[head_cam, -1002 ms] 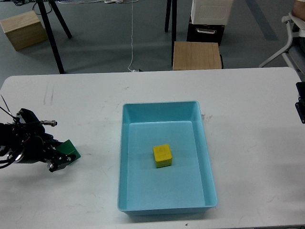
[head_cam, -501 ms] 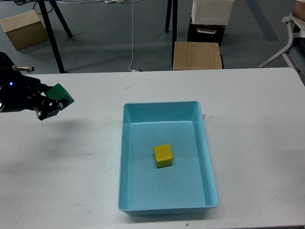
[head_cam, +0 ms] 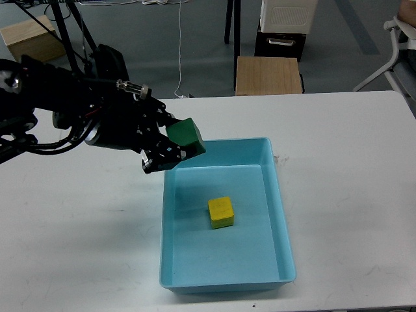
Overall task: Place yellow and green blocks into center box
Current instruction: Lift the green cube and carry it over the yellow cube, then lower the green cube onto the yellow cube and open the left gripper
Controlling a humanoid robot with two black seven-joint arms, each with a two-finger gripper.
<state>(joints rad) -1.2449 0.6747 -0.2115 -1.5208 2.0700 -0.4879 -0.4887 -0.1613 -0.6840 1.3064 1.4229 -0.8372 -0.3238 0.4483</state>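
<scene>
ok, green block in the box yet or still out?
Still out. The green block is held aloft in the left gripper, over the blue box's upper-left rim; only the yellow block lies inside.

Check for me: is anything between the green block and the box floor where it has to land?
Nothing visible. The left gripper holds the green block over the box near its back-left corner; the yellow block sits mid-floor, with bare floor around it.

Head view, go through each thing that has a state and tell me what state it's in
Left tool: shut on the green block, raised over the box's upper-left corner.
Green block: held in the air, tilted, not yet in the box.
Yellow block: resting on the box floor, near the middle.
Blue box: open-topped, sitting flat on the white table.
Right tool: not in view.
</scene>
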